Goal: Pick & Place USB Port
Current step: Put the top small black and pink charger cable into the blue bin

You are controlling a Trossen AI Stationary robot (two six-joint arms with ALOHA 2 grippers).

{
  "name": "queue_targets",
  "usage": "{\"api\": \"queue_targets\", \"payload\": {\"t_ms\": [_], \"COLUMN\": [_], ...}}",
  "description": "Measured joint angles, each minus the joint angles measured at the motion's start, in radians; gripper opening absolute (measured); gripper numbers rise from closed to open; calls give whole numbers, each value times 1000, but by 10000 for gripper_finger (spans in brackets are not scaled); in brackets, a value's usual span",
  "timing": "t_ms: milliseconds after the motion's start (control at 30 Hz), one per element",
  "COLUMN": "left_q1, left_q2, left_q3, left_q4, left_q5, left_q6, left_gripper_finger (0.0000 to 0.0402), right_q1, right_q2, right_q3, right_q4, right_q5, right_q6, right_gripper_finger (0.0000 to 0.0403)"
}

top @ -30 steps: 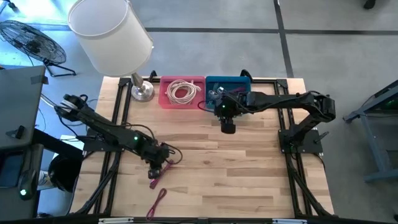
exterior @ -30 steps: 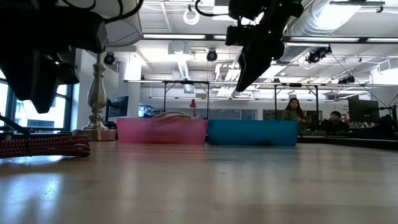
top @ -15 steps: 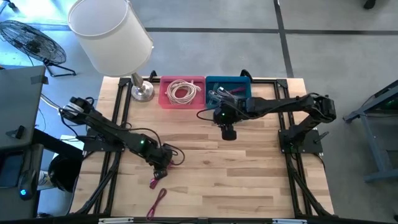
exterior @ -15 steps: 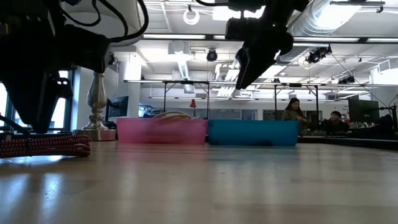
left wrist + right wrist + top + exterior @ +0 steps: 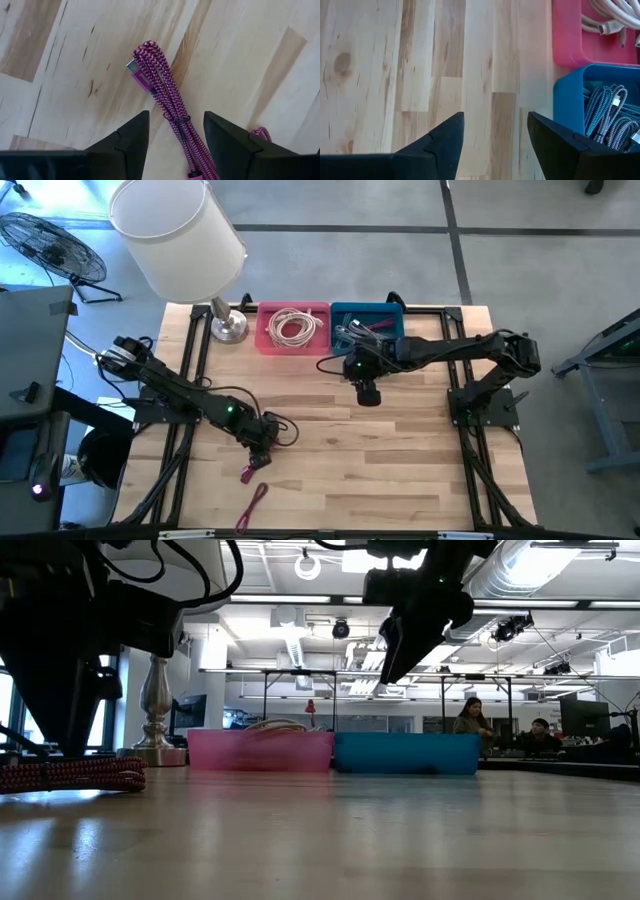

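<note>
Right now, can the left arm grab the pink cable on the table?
Probably yes. The left gripper is open and sits right over the pink cable, which lies between its fingers on the bare wooden table. Nothing blocks it.

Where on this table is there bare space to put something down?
The wood right of the left gripper and its pink cable, in front of the right gripper, is bare. The back edge is crowded: lamp, pink bin, blue bin.
</note>
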State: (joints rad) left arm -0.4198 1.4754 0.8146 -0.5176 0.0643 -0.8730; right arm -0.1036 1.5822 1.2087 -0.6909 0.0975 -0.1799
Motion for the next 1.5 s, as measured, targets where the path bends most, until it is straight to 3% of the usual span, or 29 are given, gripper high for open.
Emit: {"api": "queue_targets", "payload": {"t_ms": [700, 800, 933, 1100, 1200, 1333, 1433, 1500], "left_q1": [-6, -7, -7, -8, -7, 22, 70, 99], "left_q2": [116, 128, 128, 129, 132, 96, 46, 4], "left_q3": [2, 3, 2, 8, 27, 107, 181, 230], "left_q4": [56, 38, 25, 13, -2, -160, -302, -293], "left_q5": [-2, -27, -75, -104, -179, -280, -358, -418], "left_q6": [71, 115, 189, 221, 275, 430, 537, 650], "left_gripper_finger": [177, 136, 27, 16, 13, 13, 13, 12], "right_q1": [0, 0, 0, 0, 3, 32, 73, 101], "right_q2": [0, 0, 0, 0, 0, 0, 0, 0], "right_q3": [-24, -46, -78, -114, -141, -183, -203, -205], "right_q4": [15, 21, 35, 63, 96, 109, 134, 149], "right_q5": [-3, -3, -4, -53, -138, -221, -226, -211], "right_q6": [7, 8, 8, 42, 52, 88, 111, 124], "right_gripper_finger": [211, 211, 211, 211, 211, 211, 211, 211]}}
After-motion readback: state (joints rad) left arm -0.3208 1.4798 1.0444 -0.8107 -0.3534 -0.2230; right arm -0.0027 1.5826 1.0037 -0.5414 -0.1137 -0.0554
